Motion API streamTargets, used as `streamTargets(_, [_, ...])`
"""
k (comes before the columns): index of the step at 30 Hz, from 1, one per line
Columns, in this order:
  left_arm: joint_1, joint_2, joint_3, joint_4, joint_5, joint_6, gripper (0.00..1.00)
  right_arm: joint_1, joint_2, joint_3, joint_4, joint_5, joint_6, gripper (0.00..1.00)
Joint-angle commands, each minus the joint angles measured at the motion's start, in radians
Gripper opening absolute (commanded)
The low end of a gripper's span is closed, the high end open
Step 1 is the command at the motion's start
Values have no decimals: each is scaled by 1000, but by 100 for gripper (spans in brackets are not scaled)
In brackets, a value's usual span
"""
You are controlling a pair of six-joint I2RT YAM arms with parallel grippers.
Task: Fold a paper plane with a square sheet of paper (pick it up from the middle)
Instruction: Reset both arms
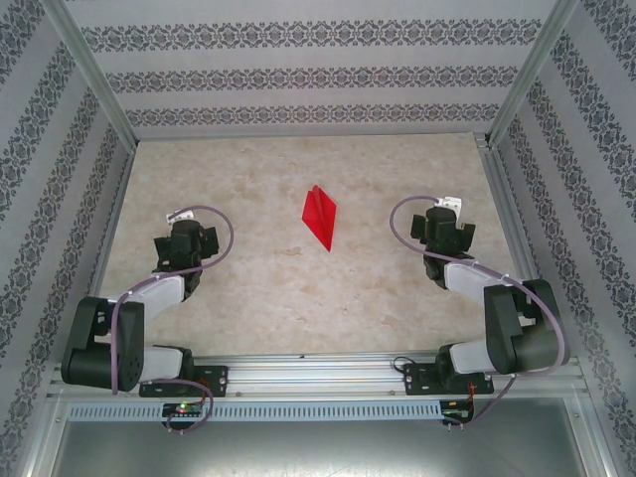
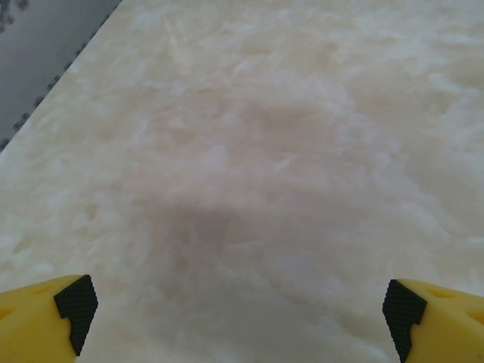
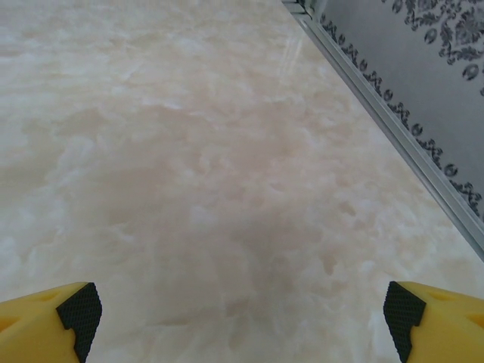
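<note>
While the paper plane (image 1: 320, 219) lies on the counter (image 1: 258, 174), left tool (image 2: 240, 306) and right tool (image 3: 242, 306) flank it well apart, both wide open and empty.

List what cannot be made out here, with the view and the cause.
Top view: the plane is too small to count its folds.
Left wrist view: the bottom edge cuts off the left claw but for its tips.
Right wrist view: the right claw is cut off likewise.
Both wrist views: the table is blurred close up.
</note>
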Motion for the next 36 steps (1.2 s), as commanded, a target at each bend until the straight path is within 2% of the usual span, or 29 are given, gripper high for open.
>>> streamTargets(1, [38, 30, -47, 301, 130, 77, 100, -23, 10, -30, 218, -92, -69, 98])
streamTargets(6, [61, 88, -79, 432, 256, 74, 100, -58, 59, -97, 389, -229, -72, 98])
streamTargets(9, [63, 136, -96, 507, 296, 89, 100, -62, 62, -112, 408, -271, -80, 98])
streamTargets(12, [62, 178, -97, 546, 307, 92, 100, -65, 108, -139, 503, -312, -94, 98])
streamTargets(16, [63, 231, -89, 575, 294, 87, 100, -66, 102, -134, 484, -327, -101, 98])
streamTargets(20, [57, 233, -41, 483, 269, 85, 100, -72, 101, -125, 464, -339, -96, 98])
streamTargets(24, [55, 234, -41, 485, 266, 90, 100, -73, 103, -126, 466, -341, -96, 98])
streamTargets(28, [50, 235, -19, 445, 324, 122, 100, -73, 103, -125, 466, -341, -96, 98])
streamTargets(36, [51, 237, -15, 441, 327, 121, 100, -74, 103, -125, 466, -340, -95, 98])
